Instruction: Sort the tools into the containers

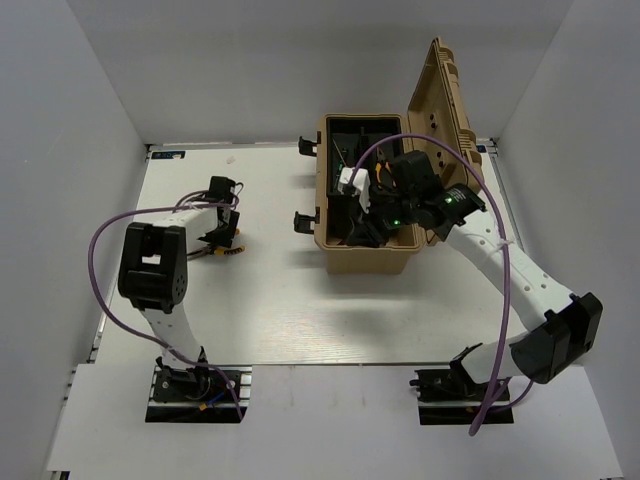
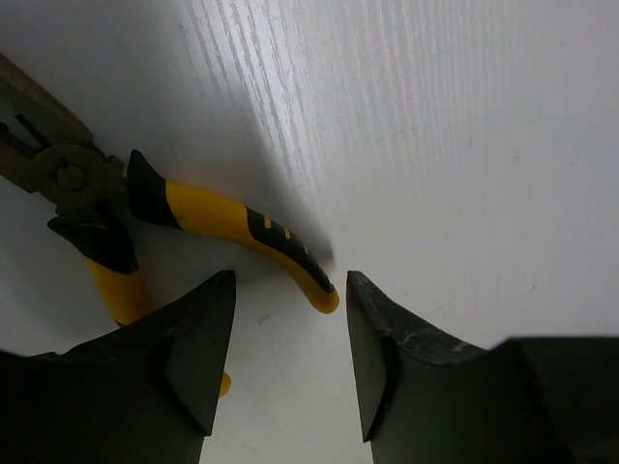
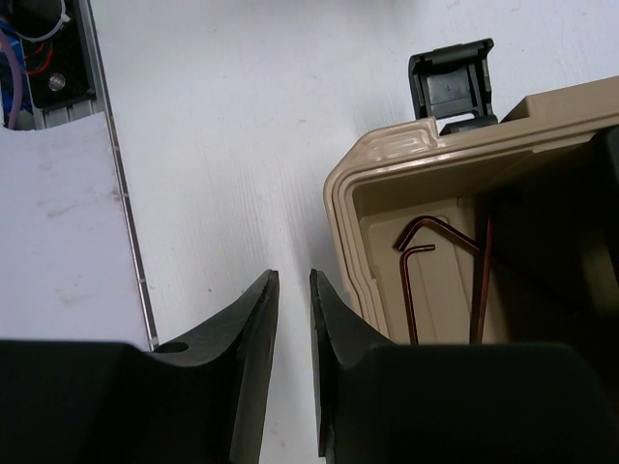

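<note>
**A:** What can't you make out from here?

**B:** Quite a lot. From above, your right claw is buried in a dark clutter of wrist and cable over the open toolbox. The inside of the box reads mostly as a black jumble. In your left wrist view the pliers run off the left edge, so the nose is cut short. One yellow handle also dips behind a finger.

**A:** Can you see anything inside the toolbox?

**B:** Your right wrist camera shows the hex keys, dark and L-shaped, lying in a tan corner of the box. Their lower ends vanish behind the claw's body, so you can't count them with any certainty. The rest of the box in that view is in shadow.

**A:** How do your arms stand?

**B:** Your left arm reaches forward and bends down over the left of the counter. Your left claw hangs low over the pliers with its fingers spread wide, gripping nothing. The tip of one handle lies in the gap, close to one finger. The pliers rest on the counter, well apart from the toolbox.

Your right arm stretches up and across to the toolbox, whose lid stands upright. Its fingers sit almost together, with a thin slit between them and nothing in it. In the wrist view they line up just beside the rim, near a black latch. I can't tell whether they're inside the wall or above it.
</note>
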`<state>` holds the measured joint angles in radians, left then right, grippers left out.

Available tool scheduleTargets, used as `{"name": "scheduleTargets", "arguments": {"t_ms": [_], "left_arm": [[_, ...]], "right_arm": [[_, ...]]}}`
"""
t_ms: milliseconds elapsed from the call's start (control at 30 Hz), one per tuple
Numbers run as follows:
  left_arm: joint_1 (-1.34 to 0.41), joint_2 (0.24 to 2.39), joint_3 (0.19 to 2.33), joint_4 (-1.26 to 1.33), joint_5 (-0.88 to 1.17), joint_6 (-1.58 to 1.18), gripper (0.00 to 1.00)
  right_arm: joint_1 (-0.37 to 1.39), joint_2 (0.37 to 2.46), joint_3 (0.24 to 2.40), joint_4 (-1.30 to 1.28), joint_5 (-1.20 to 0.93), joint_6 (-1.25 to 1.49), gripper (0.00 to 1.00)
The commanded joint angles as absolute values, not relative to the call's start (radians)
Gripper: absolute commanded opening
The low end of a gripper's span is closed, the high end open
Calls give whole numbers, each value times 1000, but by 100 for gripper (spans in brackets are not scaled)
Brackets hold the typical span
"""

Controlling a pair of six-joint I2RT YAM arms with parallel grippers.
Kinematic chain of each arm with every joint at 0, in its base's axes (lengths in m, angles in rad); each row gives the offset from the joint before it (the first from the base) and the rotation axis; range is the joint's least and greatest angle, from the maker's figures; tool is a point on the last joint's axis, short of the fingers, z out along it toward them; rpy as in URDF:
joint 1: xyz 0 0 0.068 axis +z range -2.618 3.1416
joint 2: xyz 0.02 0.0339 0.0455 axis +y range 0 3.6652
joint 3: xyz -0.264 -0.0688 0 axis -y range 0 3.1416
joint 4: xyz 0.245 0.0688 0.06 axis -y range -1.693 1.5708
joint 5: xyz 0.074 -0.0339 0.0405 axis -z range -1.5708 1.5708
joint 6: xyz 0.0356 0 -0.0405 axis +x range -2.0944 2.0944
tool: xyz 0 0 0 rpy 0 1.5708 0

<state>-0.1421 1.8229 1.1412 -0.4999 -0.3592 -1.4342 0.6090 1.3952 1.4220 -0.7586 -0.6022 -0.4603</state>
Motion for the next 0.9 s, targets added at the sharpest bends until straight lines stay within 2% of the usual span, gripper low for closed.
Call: {"name": "scheduleTargets", "arguments": {"t_ms": [0,333,433,633,867], "left_arm": [[-133,1841,1209,-607,-406,-1506,60],[-124,1951,1374,-755,-465,-1552,60],[-124,1971,1384,-801,-465,-1552,49],[-124,1980,1375,-836,-456,-1571,49],[-124,1913,1246,-790,-446,-1571,28]], "right_arm": [[609,1350,1407,-722,-612,-472,26],[604,1321,1381,-719,-597,-480,26],[604,1315,1387,-722,-592,-483,26],[606,1310,1394,-726,-609,-477,26],[603,1302,1390,-726,-606,-477,26]]}}
